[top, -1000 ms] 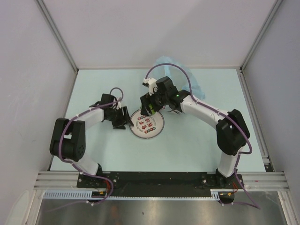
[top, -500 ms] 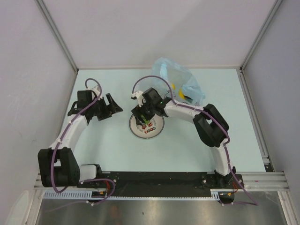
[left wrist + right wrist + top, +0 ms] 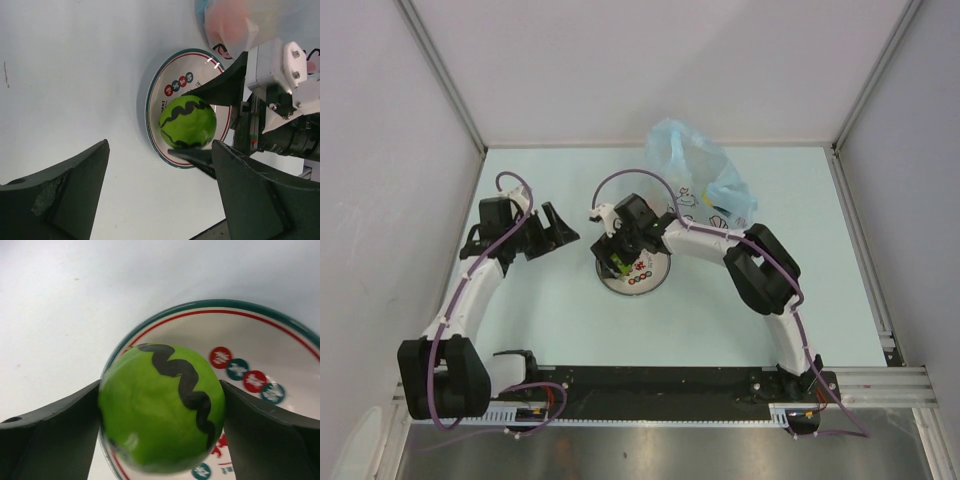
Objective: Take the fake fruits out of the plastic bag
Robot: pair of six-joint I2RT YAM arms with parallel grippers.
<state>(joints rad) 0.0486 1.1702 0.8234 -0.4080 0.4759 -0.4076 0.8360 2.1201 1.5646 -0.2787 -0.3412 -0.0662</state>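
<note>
Pale green table (image 3: 550,320), grey walls round it. The plastic bag (image 3: 700,180) sits by the far edge, right of centre; a peach-coloured fruit (image 3: 227,24) shows thru the film. The right gripper (image 3: 618,262) is open round the green fruit (image 3: 162,407) w/ dark zigzag, low over the plate (image 3: 280,324) at table centre. Can't tell if the fruit touches. The left gripper (image 3: 563,228) is spread wide, empty, just left of the plate.

Step, I'd say: setting 1st fruit down. Next: draw the fingers away gently so it doesn't roll off, then go to the bag mouth. Left prob. needed to pin the bag.
</note>
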